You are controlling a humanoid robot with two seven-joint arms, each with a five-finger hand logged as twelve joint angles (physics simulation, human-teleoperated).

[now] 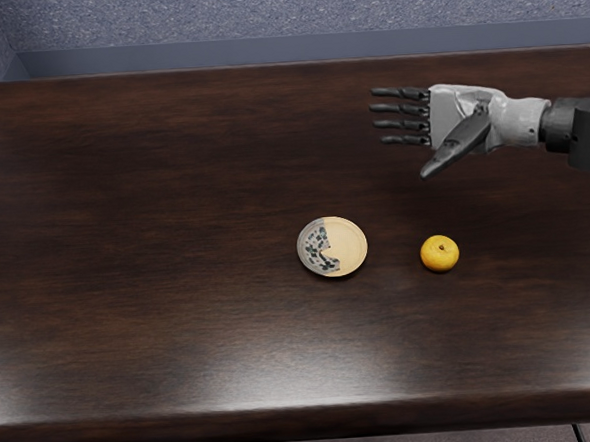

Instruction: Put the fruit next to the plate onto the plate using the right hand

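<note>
near the middle of the dark wooden table (pixel 126 241) we see a small round plate (pixel 349 250), cream-coloured with a dark blue pattern across its left part, lying flat on the wood. to the right of it in the picture sits a mandarin (pixel 439 253), orange-yellow with a tiny dark stem mark on top. it rests on the table itself, near the plate but apart from it, with a strip of bare wood between the two. farther back and to the right we find the right hand (pixel 461 116), its arm (pixel 580 128) coming in from the picture's right edge. the hand is released: its four dark fingers (pixel 400 108) stretch straight toward the left, side by side, the thumb (pixel 453 146) slants down and leftward beneath them, and they grasp nothing. we see the hand well apart from the mandarin, farther back over the table, touching neither mandarin nor plate. beyond the table's far edge runs a blue-grey wall (pixel 262 13).
</note>
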